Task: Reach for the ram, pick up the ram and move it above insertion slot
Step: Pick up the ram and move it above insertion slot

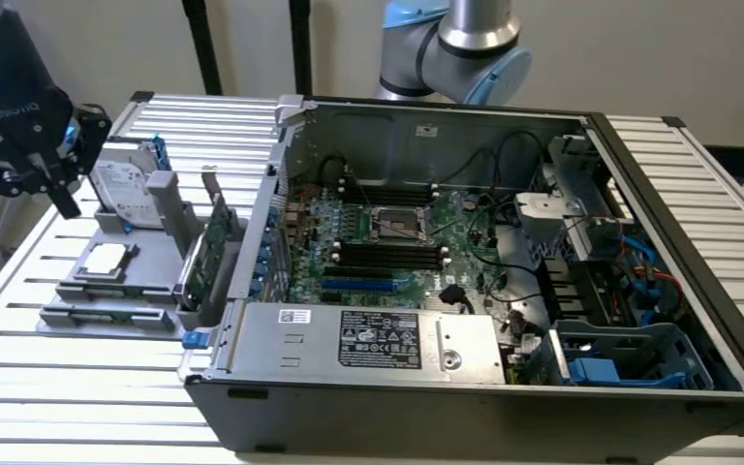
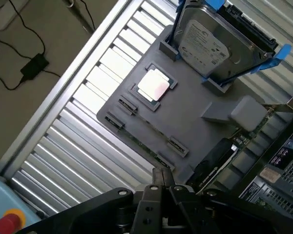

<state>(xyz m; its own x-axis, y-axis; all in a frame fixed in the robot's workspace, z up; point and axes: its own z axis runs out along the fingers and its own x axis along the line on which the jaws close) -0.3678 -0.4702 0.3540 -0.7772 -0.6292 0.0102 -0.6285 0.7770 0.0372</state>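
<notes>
We judge the reach to be in hand, with nothing picked up. The black gripper hangs high over the near end of the grey plastic holder, its jaws pressed together and empty; the wrist view shows the fingertips meeting.

The ram, a long thin green circuit-board stick, stands on edge in the holder's near slot, at about 5 o'clock from the gripper in the exterior view.

To take it, we think the jaws must part and line up across the stick's long edges.

Room is tight at 3 o'clock. The silver hard drive in its blue carrier stands at the holder's far end. The green card with a metal bracket stands upright against the open computer case.

The black memory slots lie beyond that wall, so the way in is from above.
</notes>
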